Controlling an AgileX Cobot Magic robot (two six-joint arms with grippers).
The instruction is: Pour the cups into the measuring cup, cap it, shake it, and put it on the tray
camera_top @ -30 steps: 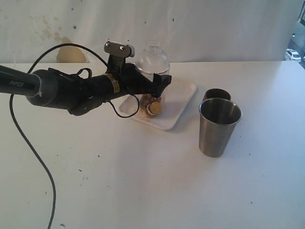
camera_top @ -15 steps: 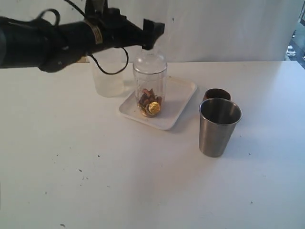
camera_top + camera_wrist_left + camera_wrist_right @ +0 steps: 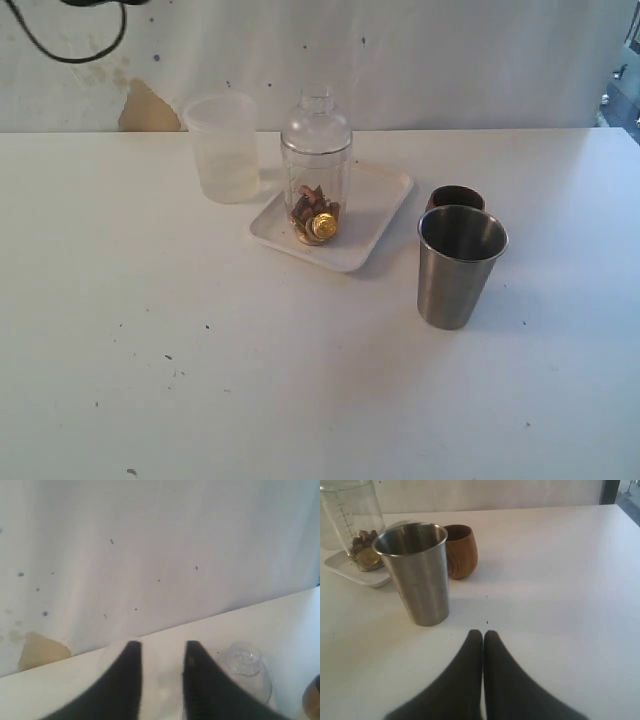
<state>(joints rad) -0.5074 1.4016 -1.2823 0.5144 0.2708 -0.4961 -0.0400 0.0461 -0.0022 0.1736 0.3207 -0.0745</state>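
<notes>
Measuring cup (image 3: 316, 185) stands upright on the tray (image 3: 385, 215), centre of the exterior view, slightly above the middle. The clear domed cap (image 3: 316, 125) sits on top of it. Small gold and brown pieces (image 3: 316, 222) lie piled in its bottom. The tray is white and angled, on the white table (image 3: 300, 380).

Frosted plastic cup (image 3: 222, 148) is upright, just left of the tray, upper-left of centre. Steel tumbler (image 3: 460, 265) is upright, right of centre, apart from the tray, and looks empty from above. Wooden cup (image 3: 455, 197) is right behind the tumbler and mostly hidden by it; touching or not, cannot tell. A black cable (image 3: 60, 45) loops in the upper left corner.

Left gripper (image 3: 161, 650): fingers parted with a clear gap and nothing between them, up in front of the wall, with the capped cup below it. Right gripper (image 3: 483, 636): fingertips pressed together, holding nothing, low over bare table, with the tumbler and wooden cup ahead of it.
</notes>
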